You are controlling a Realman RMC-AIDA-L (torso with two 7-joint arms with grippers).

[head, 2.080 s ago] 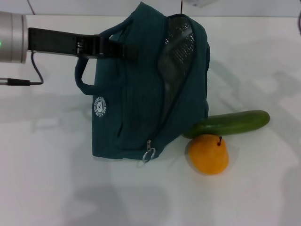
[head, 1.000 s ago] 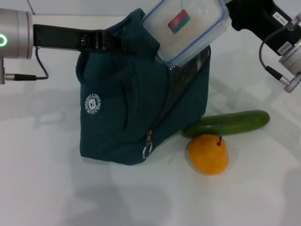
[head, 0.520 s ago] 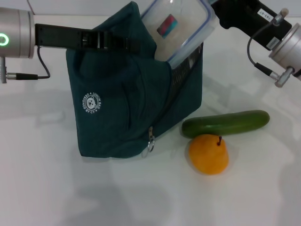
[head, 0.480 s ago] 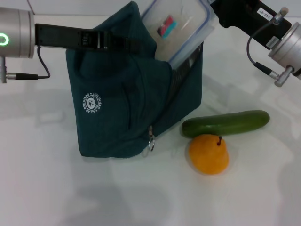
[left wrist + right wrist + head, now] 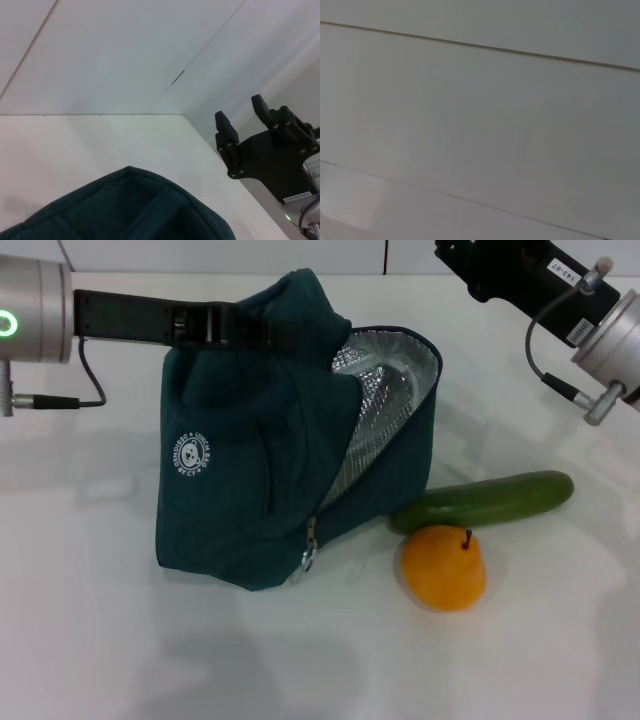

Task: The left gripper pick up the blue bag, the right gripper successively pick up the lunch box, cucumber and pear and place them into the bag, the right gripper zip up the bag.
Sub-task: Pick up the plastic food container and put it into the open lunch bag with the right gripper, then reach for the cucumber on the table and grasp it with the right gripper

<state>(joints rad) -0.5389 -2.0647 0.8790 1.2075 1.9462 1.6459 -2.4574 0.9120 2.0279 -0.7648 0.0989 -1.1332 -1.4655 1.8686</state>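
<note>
Left gripper (image 5: 262,332): black fingers pinched on the top fabric of the dark teal-blue soft fabric bag (image 5: 250,480), holding its mouth up.
Bag: stands on the white table (image 5: 90,640), flap open, silver foil lining (image 5: 385,415) exposed; zipper pull (image 5: 306,558) hangs low on the front seam.
Right gripper (image 5: 240,130): raised above and behind the bag's open side; fingers spread apart and empty, seen in the left wrist view.
Lunch box: partly visible; judged to lie inside the bag, though the interior can only partly be seen.
Long dark green cucumber (image 5: 485,502): lies on the table, one end touching the bag's lower corner.
Round orange-yellow pear (image 5: 444,567): just in front of the cucumber, touching it.
Step in hand: lunch box stage judged done; cucumber is next.
Next move: right gripper must descend to the cucumber's free middle, clear of the pear, and close across its width.
</note>
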